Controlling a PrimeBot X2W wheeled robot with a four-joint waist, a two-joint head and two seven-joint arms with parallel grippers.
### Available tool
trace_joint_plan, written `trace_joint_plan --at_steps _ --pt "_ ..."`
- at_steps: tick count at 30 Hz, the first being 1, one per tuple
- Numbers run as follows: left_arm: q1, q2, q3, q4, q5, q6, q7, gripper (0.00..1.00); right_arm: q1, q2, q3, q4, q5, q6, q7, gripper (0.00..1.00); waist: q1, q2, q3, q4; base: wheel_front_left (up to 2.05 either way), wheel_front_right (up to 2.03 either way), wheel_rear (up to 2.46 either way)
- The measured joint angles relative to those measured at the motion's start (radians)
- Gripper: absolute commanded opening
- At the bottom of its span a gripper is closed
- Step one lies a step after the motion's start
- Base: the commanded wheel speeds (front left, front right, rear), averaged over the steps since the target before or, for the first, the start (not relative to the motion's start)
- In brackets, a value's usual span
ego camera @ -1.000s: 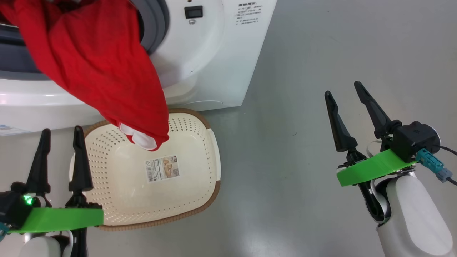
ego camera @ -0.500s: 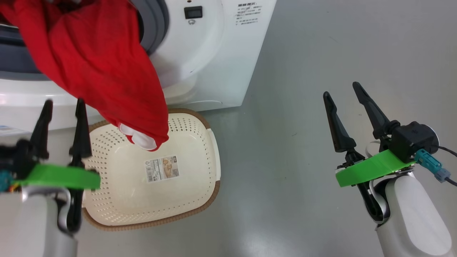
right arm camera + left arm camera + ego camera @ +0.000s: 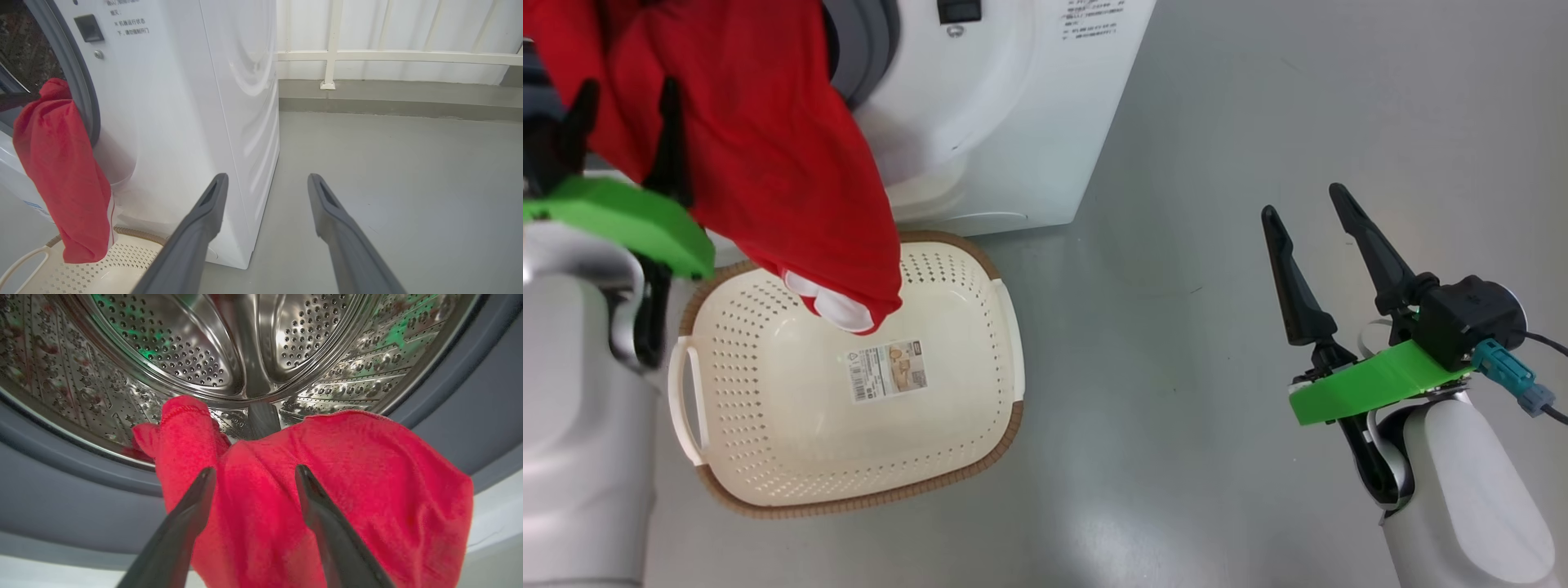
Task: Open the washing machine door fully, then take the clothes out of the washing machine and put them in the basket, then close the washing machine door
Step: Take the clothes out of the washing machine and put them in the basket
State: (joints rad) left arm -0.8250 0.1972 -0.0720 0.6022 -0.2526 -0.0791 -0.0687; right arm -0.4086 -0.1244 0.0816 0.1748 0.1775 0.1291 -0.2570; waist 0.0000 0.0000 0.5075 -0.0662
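Note:
A red garment of the clothes [image 3: 768, 163] hangs out of the washing machine [image 3: 1013, 122] mouth, and its white-trimmed end dangles over the cream basket [image 3: 792, 425] on the floor below. My left gripper [image 3: 629, 90] is open, raised in front of the garment's upper part. In the left wrist view the left gripper [image 3: 255, 471] points at the red cloth [image 3: 367, 477] draped over the grey gasket [image 3: 61, 490], with the steel drum [image 3: 184, 355] behind. My right gripper [image 3: 1304, 204] is open and holds nothing, over bare floor to the right. The washing machine door is out of view.
The basket holds only a paper label [image 3: 888, 371] and sits against the machine's front. In the right wrist view my right gripper [image 3: 267, 177] faces the machine's white side [image 3: 245, 102], grey floor [image 3: 408, 183] and a curtained wall with a white rail [image 3: 388, 55].
My left arm has moved forward from beside the basket to the red garment at the drum mouth. The head view has shifted slightly. The right arm has stayed put.

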Motion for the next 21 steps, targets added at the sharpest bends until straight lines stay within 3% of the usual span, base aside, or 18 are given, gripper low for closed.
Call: trace_joint_plan --at_steps 8,21 --pt "-0.140 0.028 -0.029 0.120 0.049 0.050 0.059 1.00 -0.006 0.006 -0.001 -0.003 0.000 0.000 0.000 1.00 0.0000 0.0000 0.013 -0.003 0.00 0.00 0.00" --pt "-0.289 0.041 -0.077 0.362 0.080 0.052 0.139 1.00 -0.009 0.009 -0.002 -0.004 0.000 0.000 0.000 1.00 0.0000 0.0000 0.024 -0.005 0.00 0.00 0.00"
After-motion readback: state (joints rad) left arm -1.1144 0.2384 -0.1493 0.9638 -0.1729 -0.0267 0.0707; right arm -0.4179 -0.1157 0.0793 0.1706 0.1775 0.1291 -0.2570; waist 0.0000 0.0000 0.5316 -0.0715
